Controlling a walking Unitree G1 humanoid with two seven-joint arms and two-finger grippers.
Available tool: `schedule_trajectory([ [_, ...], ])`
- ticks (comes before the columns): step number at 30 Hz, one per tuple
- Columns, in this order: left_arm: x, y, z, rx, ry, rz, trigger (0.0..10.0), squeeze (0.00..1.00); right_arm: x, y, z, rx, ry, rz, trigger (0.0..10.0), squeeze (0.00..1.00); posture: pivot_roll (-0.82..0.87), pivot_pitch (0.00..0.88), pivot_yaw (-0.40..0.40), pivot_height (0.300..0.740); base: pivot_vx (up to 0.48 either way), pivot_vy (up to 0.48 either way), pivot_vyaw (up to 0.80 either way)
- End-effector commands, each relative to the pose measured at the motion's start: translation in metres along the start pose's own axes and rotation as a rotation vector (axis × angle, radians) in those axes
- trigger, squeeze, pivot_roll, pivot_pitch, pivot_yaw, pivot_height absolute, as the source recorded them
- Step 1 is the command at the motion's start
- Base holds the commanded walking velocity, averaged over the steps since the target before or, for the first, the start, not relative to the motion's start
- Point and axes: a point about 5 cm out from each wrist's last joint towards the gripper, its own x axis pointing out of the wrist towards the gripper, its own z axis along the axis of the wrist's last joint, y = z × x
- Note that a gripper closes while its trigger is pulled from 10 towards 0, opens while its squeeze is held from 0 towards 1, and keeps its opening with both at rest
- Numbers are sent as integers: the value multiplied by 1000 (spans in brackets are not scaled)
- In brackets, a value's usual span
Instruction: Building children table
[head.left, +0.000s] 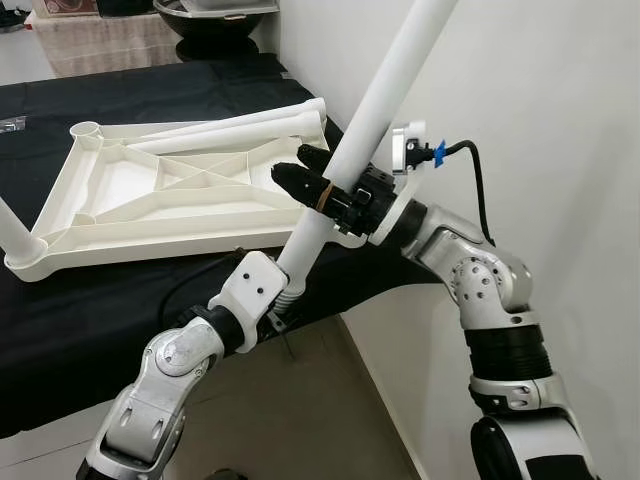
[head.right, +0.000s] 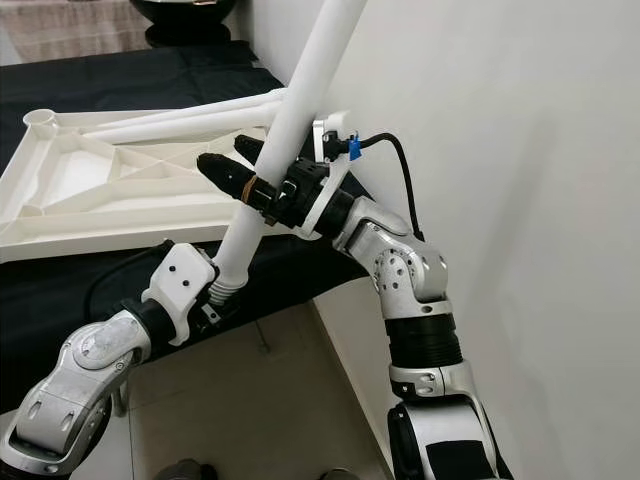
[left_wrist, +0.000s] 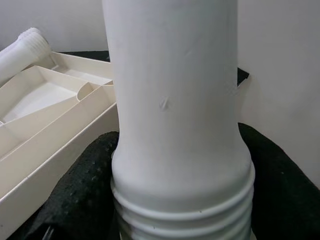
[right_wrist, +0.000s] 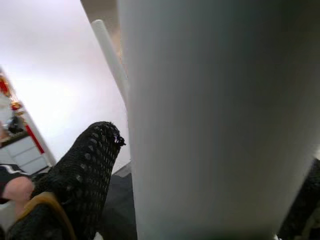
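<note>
White table leg (head.left: 375, 110) held aloft, long axis steeply tilted, threaded end down. Left gripper (head.left: 290, 285) jaws grasping threaded end; right gripper (head.left: 315, 180) jaws open around mid-shaft. Upturned tabletop (head.left: 150, 200) on bench (head.left: 90, 330), just beside.

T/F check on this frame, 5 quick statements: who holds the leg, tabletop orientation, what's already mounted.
1. Both grippers hold the same white table leg. False: the left gripper grips its threaded lower end, the right gripper is open around it at mid-length.
2. The held leg lies flat on the black cloth. False: it slants up in the air.
3. The tabletop lies underside up, ribs showing. True.
4. All four legs are screwed in. False: the corner socket is open.
5. Another loose leg rests across the tabletop. True.
</note>
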Motion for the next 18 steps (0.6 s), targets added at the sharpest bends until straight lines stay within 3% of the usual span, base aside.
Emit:
schedule_trajectory([
  [1, -1, -11, 4, 7, -11, -67, 10000, 0, 5, 9, -2, 16, 17, 71, 10000, 0, 21, 58, -52, 740, 0, 0, 0],
  [14, -3, -17, 5, -2, -14, -84, 10000, 0, 5, 13, -6, 7, 41, 108, 10000, 0, 21, 61, -51, 740, 0, 0, 0],
  [15, -3, -17, 5, 0, -12, -85, 10000, 0, 6, 12, -6, 2, 41, 105, 9490, 0, 21, 58, -49, 740, 0, 0, 0],
  [16, -3, -17, 5, 0, -11, -85, 10000, 0, 6, 12, -5, 1, 34, 103, 0, 0, 21, 57, -48, 740, 0, 0, 0],
  [18, -2, -18, 4, -1, -10, -87, 10000, 0, 6, 11, -4, 1, 28, 100, 0, 0, 21, 57, -48, 740, 0, 0, 0],
])
